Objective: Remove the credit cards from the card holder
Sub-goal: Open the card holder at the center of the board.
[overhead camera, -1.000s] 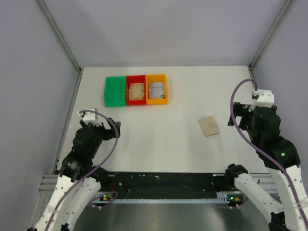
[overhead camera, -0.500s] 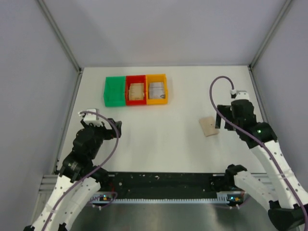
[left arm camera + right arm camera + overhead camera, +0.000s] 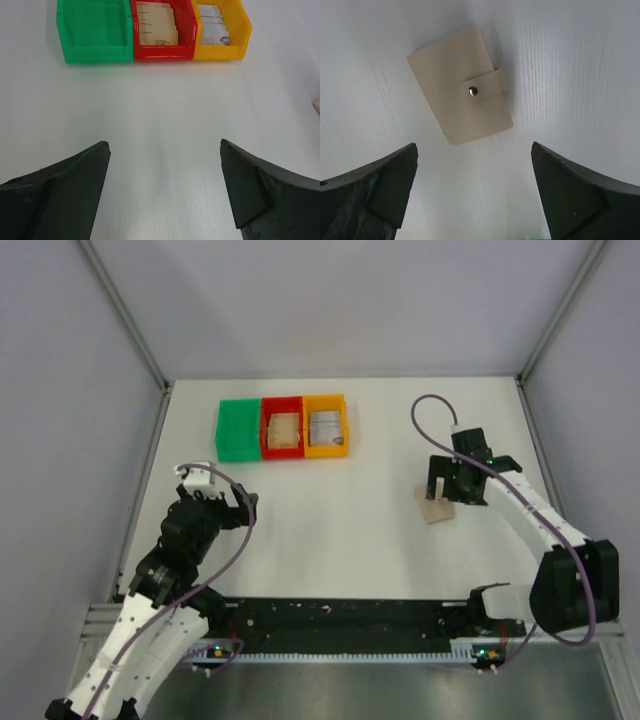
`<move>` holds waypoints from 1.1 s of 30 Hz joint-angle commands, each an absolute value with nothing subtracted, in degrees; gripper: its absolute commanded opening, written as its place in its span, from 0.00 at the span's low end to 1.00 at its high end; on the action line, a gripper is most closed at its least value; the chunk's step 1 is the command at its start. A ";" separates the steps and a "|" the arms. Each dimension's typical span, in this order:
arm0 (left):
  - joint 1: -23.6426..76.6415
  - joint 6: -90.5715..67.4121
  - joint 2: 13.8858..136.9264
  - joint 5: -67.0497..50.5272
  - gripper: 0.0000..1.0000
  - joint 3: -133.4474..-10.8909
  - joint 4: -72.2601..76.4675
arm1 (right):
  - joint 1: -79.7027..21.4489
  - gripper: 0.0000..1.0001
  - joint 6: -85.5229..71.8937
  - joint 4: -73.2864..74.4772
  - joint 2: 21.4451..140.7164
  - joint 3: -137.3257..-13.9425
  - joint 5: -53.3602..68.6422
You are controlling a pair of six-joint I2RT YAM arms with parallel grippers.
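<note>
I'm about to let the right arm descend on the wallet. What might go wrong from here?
1. The card holder lies flat and shut, its snap tab fastened; the open right gripper may slide over it or push it away.
2. It lies skewed to the gripper, so closing may spin it.
3. The left gripper hangs open far off, facing the bins; one arm alone may not pop the snap.
</note>
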State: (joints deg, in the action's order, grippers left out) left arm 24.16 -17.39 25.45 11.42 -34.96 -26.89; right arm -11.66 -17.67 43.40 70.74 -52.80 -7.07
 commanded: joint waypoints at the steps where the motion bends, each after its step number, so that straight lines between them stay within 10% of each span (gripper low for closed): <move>1: 24.35 -18.01 26.37 10.02 0.95 -34.81 -23.73 | -9.68 0.93 -17.58 33.85 79.26 -54.05 -4.40; 33: 24.43 -22.40 30.06 3.71 0.90 -35.33 -24.70 | -15.63 0.36 -25.29 27.51 84.21 -45.45 1.94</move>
State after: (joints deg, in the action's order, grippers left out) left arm 24.16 -19.79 28.86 7.57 -34.92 -27.00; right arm -9.80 -18.48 25.54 87.96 -49.71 2.76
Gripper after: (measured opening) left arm 0.902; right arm 0.384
